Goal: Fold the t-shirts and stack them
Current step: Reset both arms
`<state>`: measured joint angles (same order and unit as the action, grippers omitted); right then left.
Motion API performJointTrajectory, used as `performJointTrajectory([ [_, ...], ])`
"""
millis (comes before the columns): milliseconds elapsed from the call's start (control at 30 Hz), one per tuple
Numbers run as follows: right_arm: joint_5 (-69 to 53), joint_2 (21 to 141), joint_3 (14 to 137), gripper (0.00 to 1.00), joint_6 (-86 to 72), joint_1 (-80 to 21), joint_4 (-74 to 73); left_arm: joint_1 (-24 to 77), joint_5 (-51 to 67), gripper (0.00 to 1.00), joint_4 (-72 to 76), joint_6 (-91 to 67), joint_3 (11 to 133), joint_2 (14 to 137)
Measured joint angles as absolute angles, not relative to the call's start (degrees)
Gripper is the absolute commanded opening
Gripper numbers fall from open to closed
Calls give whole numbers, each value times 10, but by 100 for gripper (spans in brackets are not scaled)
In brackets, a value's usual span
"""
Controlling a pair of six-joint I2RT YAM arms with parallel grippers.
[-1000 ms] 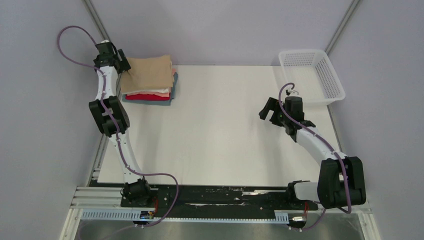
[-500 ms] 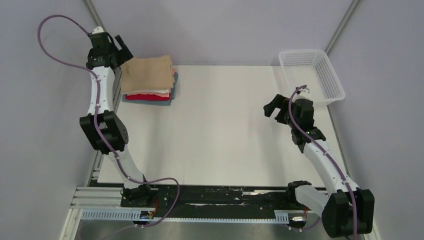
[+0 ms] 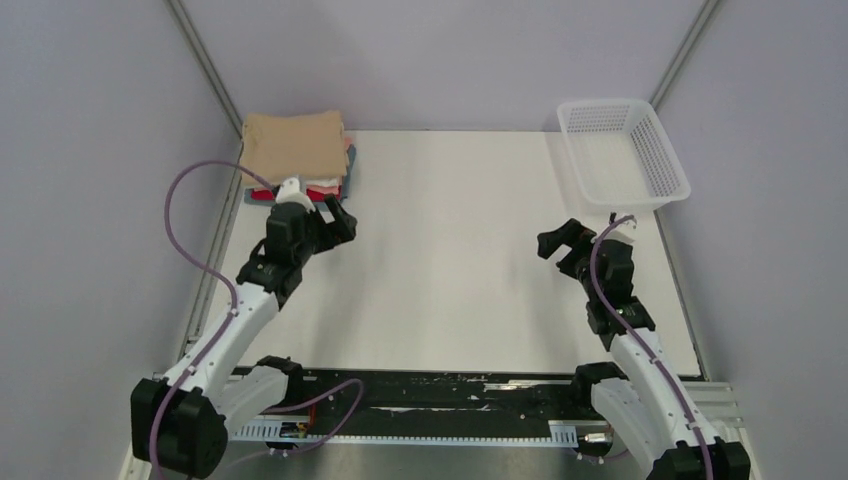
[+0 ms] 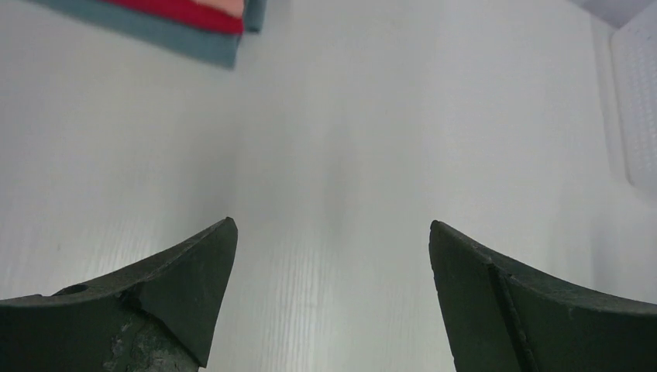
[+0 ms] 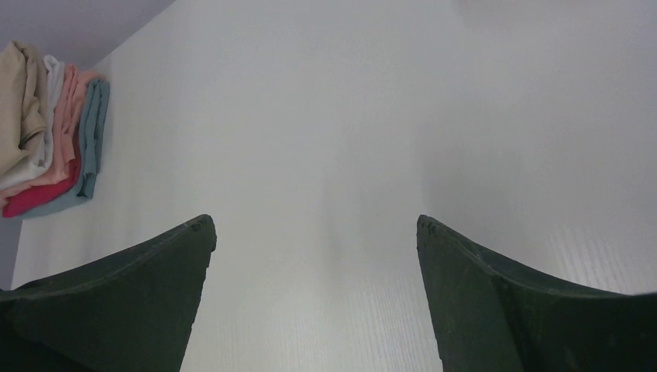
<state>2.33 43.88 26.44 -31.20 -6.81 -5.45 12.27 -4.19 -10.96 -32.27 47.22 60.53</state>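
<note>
The t-shirts (image 3: 297, 152) lie folded in one stack at the table's far left corner, the tan one on top, white, pink, red and blue-grey edges below. The right wrist view shows the stack (image 5: 46, 132) at its far left; the left wrist view shows only its blue-grey and red corner (image 4: 182, 19). My left gripper (image 3: 338, 222) hangs open just in front of the stack, clear of it, nothing between its fingers. My right gripper (image 3: 556, 243) stands open over the right side of the table, holding nothing.
A white mesh basket (image 3: 660, 150) sits at the far right corner, and its edge (image 4: 639, 93) shows in the left wrist view. The white table top (image 3: 450, 270) spreads between the two arms. Grey walls close in at left and right.
My left arm has pulled back from the stack's far left side and moved in front of it. The right arm has drawn back toward its base. The stack has not moved.
</note>
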Motion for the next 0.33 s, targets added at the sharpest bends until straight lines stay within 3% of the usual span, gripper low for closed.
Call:
performJointTrajectory([
  [133,30,405,226,100,-334,-68,-48,161,-62,100,-92,-351,329,518],
  [333,36,350,193,100,-343,-68,-41,164,-112,100,-77,-366,274,475],
])
